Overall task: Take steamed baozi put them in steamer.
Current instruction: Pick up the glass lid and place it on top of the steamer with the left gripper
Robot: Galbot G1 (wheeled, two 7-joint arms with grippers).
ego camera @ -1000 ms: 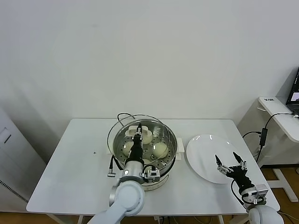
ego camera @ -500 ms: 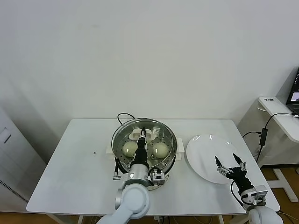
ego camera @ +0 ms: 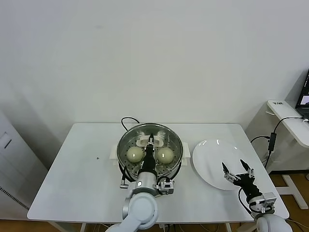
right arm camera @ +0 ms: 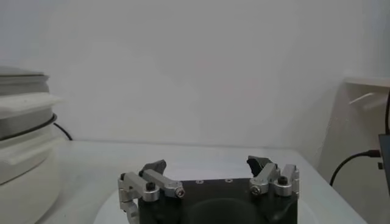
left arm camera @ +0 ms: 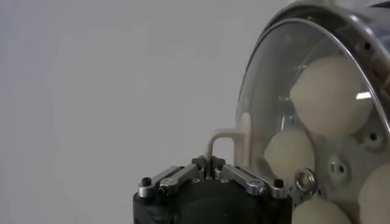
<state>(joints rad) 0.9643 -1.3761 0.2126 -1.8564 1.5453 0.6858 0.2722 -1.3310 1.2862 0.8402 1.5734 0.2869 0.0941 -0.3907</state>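
Observation:
The steamer (ego camera: 176, 145) stands mid-table with the steamed baozi inside; two (ego camera: 134, 154) (ego camera: 165, 154) show plainly in the head view. Over its mouth sits a round glass lid (ego camera: 159, 131). My left gripper (ego camera: 150, 143) reaches over the pot's near side and is shut on the lid's cream handle (ego camera: 146, 141). In the left wrist view the left gripper (left arm camera: 210, 164) pinches that handle (left arm camera: 223, 136), and four baozi (left arm camera: 329, 97) (left arm camera: 289, 154) (left arm camera: 317, 213) show through the glass (left arm camera: 265, 79). My right gripper (ego camera: 237, 173) hangs open and empty over the near edge of the white plate (ego camera: 212, 157).
A black cord (ego camera: 126, 121) runs from behind the steamer. In the right wrist view the open right gripper (right arm camera: 207, 166) faces across the table, with the steamer's side (right arm camera: 21, 140) at one edge. A white side table (ego camera: 289, 118) with cables stands at the far right.
The lid, held by my left gripper, has swung from tilted off to the left to centred over the steamer. The right arm has stayed put.

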